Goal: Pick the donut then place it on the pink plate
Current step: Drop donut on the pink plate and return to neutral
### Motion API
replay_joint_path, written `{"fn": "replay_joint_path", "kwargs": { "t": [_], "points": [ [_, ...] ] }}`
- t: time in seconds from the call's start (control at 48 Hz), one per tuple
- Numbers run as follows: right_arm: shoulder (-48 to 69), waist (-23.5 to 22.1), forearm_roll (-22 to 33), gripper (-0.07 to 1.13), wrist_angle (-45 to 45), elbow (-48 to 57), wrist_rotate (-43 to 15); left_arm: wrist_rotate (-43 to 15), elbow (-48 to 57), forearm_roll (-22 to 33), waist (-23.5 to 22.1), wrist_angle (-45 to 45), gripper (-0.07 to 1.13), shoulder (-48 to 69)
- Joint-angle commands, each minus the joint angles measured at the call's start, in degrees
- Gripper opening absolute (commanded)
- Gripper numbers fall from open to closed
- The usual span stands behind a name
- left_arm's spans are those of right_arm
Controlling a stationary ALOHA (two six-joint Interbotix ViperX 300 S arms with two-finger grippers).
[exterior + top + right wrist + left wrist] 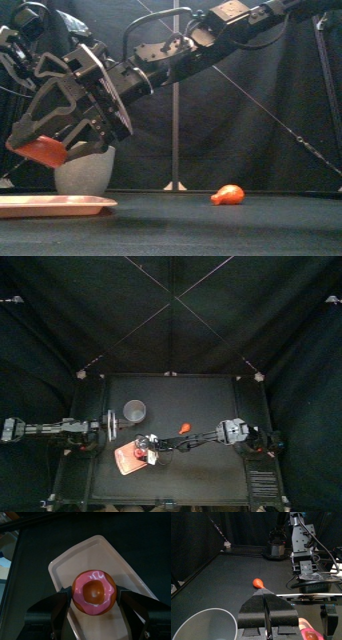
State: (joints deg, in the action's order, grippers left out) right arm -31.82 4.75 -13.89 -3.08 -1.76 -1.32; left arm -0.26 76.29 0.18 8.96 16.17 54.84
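A black table (201, 396) stands before a black curtain (160, 316). A flat pink tray (100, 549) lies near the table's front left edge, with a tall grey cup (86, 172) just behind it. A small orange toy (229, 194) sits near the middle. The right gripper (93, 596) pinches the pink-iced donut (44, 151) above the tray, clear of it. The left gripper (264, 594) rests at the left side, jaws pressed together, beside the cup. Bare table stretches right and back.
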Motion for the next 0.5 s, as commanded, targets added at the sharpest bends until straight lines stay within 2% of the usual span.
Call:
{"fn": "replay_joint_path", "kwargs": {
  "t": [0.021,0.146,0.5],
  "points": [
    [1.58,-0.18,-0.18,0.95,-0.44,-1.85,0.09,-0.09,-0.70,0.00,0.44,0.26,0.04,-0.26],
    [1.93,-0.35,-0.09,1.07,-0.35,-1.67,0.09,-0.09,-0.70,0.00,0.44,0.26,0.04,-0.26],
    [7.65,-0.70,0.44,1.06,-0.26,3.78,0.09,0.00,-0.62,0.00,0.44,0.26,0.04,-0.26]
  ]
}}
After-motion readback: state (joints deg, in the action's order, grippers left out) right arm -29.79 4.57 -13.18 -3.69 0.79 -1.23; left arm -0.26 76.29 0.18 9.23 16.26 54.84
